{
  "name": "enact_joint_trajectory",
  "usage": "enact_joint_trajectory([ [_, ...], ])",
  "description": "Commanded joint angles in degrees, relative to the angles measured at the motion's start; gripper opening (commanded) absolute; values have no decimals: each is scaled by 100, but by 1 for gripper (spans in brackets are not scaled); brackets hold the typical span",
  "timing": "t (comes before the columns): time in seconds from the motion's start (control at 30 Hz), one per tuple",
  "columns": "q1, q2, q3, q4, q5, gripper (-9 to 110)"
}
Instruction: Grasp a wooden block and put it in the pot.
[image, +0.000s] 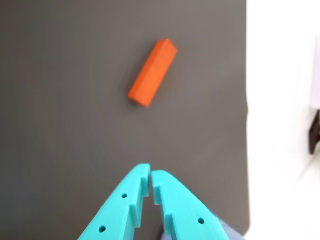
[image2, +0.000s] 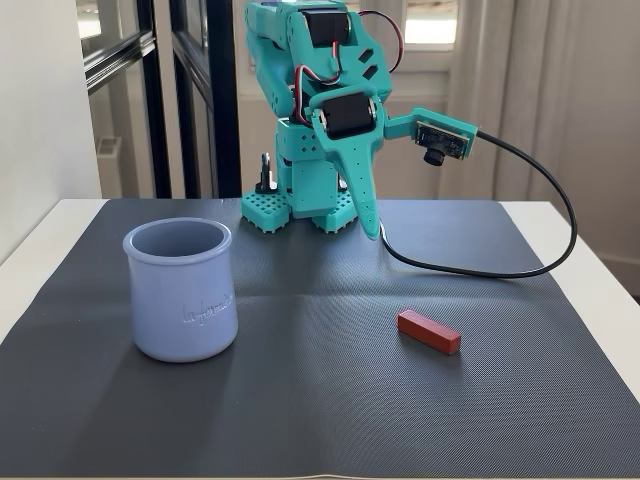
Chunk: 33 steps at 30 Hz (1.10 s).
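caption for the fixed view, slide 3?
Closed teal hand poised above the mat, red wooden block and lavender pot untouched.

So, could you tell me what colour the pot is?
Pale lavender-blue pot, seen only in the fixed view.

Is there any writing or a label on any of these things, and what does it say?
Embossed script on the side of the pot in the fixed view: too faint to read for sure.
No writing shows on the wooden block, the gripper or the mat.
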Motion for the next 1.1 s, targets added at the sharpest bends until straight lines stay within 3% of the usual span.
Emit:
enact_joint_trajectory([
  [0.0,-334,-571,-563,-264,976,0],
  [0.33,-677,-2988,-1556,-1011,3788,1],
  [0.67,-554,-5063,-2900,-1055,4096,2],
  [0.83,-545,-5449,-3129,-1037,4192,12],
  [1.07,-554,-5511,-3085,-1002,4597,13],
])
